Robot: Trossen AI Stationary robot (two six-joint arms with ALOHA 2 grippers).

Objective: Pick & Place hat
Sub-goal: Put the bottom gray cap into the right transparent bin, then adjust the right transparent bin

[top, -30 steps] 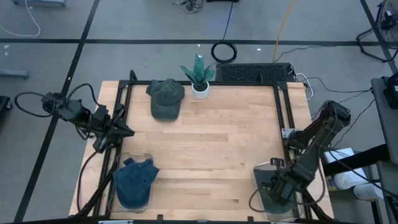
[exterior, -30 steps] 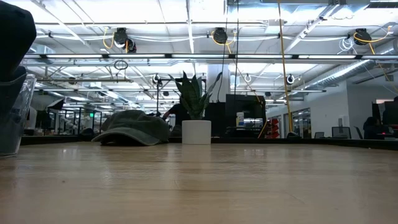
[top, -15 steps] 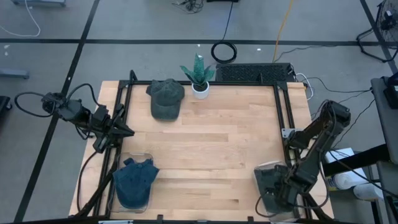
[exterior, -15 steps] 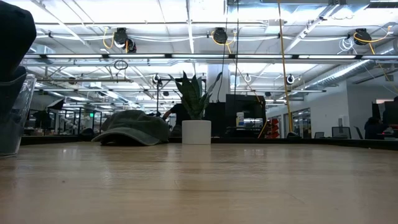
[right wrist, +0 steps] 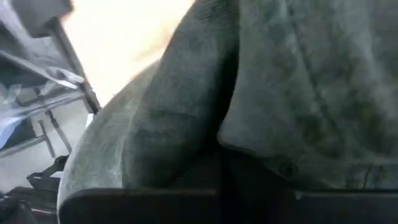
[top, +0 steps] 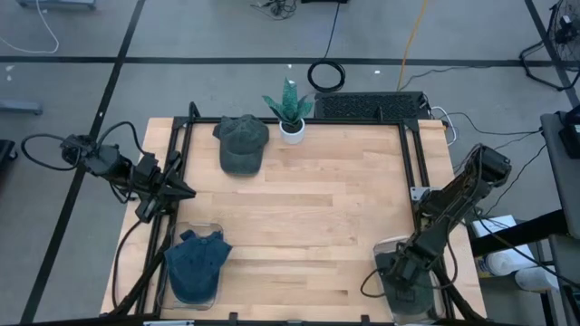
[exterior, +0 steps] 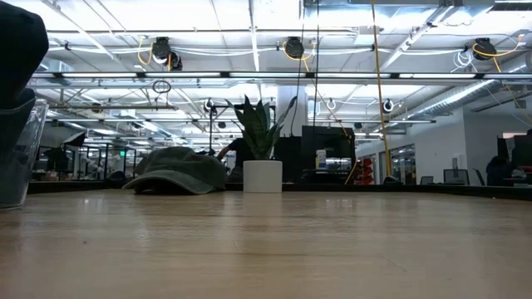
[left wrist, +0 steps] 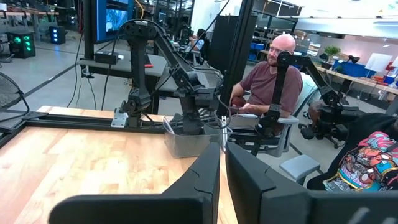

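One gripper hidden in bin.

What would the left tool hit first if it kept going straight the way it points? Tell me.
Judging by its wrist view, the left tool, shut at the table's left edge, points across bare wood toward the clear bin where the right tool works. That bin looks first in line, though depth is uncertain.

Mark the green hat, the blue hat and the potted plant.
green hat (top: 241, 145), high view, middle of its crown.
blue hat (top: 197, 263), high view, top of its crown.
potted plant (top: 292, 129), high view, rim of its white pot.
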